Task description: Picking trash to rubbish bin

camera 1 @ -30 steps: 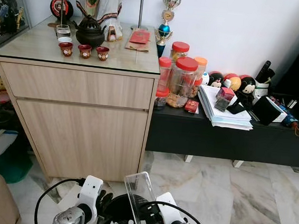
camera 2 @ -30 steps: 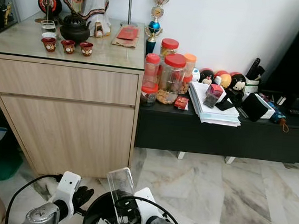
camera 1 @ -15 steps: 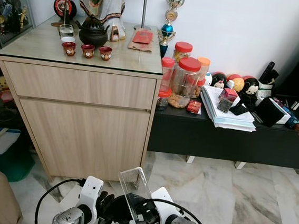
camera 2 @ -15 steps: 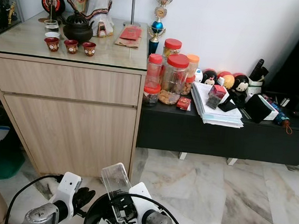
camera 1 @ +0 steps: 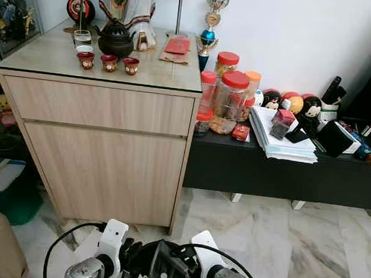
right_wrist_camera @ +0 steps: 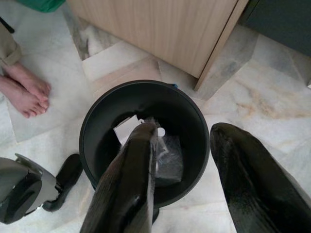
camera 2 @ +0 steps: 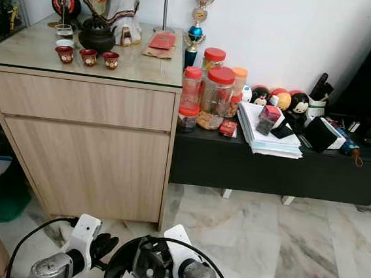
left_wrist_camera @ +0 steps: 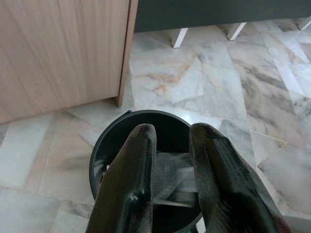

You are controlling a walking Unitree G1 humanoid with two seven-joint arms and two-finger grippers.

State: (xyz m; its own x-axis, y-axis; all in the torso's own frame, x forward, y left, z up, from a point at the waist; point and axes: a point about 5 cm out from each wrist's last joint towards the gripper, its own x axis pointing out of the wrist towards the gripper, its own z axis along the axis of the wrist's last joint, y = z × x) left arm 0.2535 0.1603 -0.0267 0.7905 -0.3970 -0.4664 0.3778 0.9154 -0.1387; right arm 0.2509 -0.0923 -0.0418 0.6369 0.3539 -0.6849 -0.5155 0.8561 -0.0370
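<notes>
The right pincer (right_wrist_camera: 187,179) hangs open above the black rubbish bin (right_wrist_camera: 192,109), clear plastic trash (right_wrist_camera: 167,158) lying inside. The left pincer (left_wrist_camera: 172,160), fingers slightly apart and empty, hovers near the rim; lowering either risks knocking the bin over.

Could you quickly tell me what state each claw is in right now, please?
Left claw: fingers slightly apart, holding nothing, above the bin.
Right claw: open and empty over the bin, with the clear plastic piece lying inside.
</notes>
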